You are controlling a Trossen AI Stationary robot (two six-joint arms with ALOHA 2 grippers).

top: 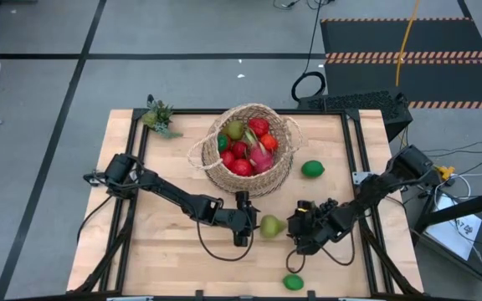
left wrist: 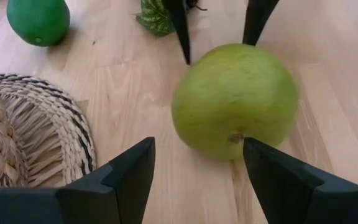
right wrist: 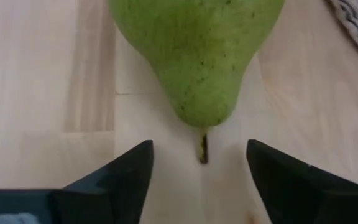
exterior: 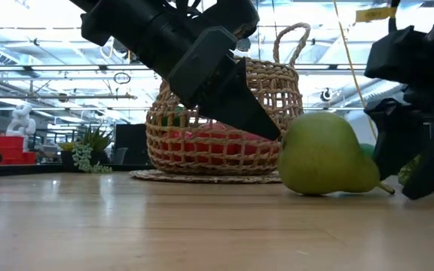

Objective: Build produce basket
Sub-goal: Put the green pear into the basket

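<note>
- Your left gripper (top: pixel 250 227) hung a little above the table just beside the pear (top: pixel 271 225), on the pear's left in the high view. Its jaws stood apart, empty, with the pear's fat end just past the fingertips.
- The pear lay on its side on the bare wood, in front of the basket (top: pixel 249 150) and apart from it, between your two grippers.
- It looked smooth, rounded and light, so you could have expected it to roll or squirt out of a shallow pinch. I judged the widest part of the belly the safest hold; the tapered neck and thin stem (right wrist: pixel 202 148) offered little.
- Your right gripper (top: pixel 295 226) faced the stem end from the pear's right. Its jaws were apart, clear of the fruit, holding nothing.
- Two limes (top: pixel 312 169) (top: pixel 293 282) also lay loose on the table.
</note>
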